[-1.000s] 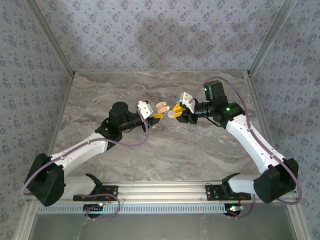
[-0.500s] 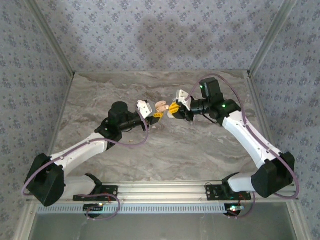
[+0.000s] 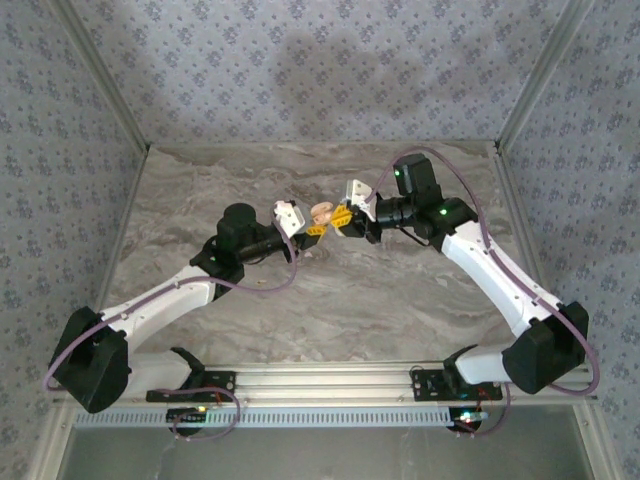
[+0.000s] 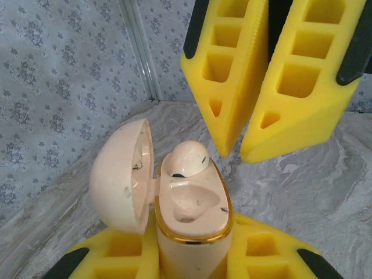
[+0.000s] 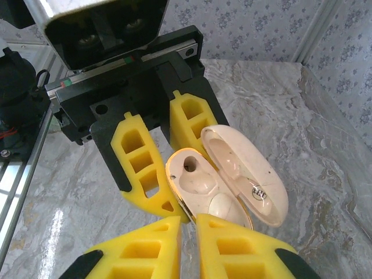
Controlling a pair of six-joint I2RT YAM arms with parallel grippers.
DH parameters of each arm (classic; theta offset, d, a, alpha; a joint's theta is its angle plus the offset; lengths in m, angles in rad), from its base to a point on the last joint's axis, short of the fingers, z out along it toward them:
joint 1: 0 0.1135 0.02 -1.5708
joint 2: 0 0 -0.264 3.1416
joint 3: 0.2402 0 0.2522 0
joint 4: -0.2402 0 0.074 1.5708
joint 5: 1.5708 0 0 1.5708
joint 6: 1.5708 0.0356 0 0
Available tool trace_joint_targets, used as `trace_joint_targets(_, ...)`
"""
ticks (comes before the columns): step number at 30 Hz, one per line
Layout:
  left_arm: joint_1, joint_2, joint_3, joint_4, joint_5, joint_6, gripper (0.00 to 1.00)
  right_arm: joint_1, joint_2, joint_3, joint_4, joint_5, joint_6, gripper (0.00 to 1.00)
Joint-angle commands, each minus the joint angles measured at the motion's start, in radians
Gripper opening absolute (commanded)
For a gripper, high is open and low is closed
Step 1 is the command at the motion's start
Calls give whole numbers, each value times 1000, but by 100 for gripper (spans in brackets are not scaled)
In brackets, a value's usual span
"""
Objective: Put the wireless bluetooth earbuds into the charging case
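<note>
My left gripper [image 3: 312,229] is shut on the peach charging case [image 4: 195,209] and holds it upright above the table's middle. The case's lid [image 4: 119,174] hangs open to the left. One pale earbud [image 4: 187,158] sits in the far socket, and the socket [image 4: 189,200] nearer the left wrist camera is empty. My right gripper [image 4: 237,152] is slightly open with nothing between its yellow fingers. Its tips hover just above and to the right of the earbud. In the right wrist view its tips [image 5: 188,224] are at the case's near rim [image 5: 197,180], beside the seated earbud [image 5: 222,206].
The grey marbled tabletop [image 3: 330,300] spreads below both arms. Patterned walls and metal corner posts [image 3: 530,90] close in the back and sides. An aluminium rail [image 3: 320,380] with the arm bases runs along the near edge.
The right gripper has moved left up to the case, and its jaws have partly closed. The left gripper has held the open case still.
</note>
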Motion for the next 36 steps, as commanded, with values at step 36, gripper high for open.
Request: trace_joint_targets(36, 457, -121, -90, -126, -209, -522, 16, 348, 404, 226, -17, 665, 1224, 41)
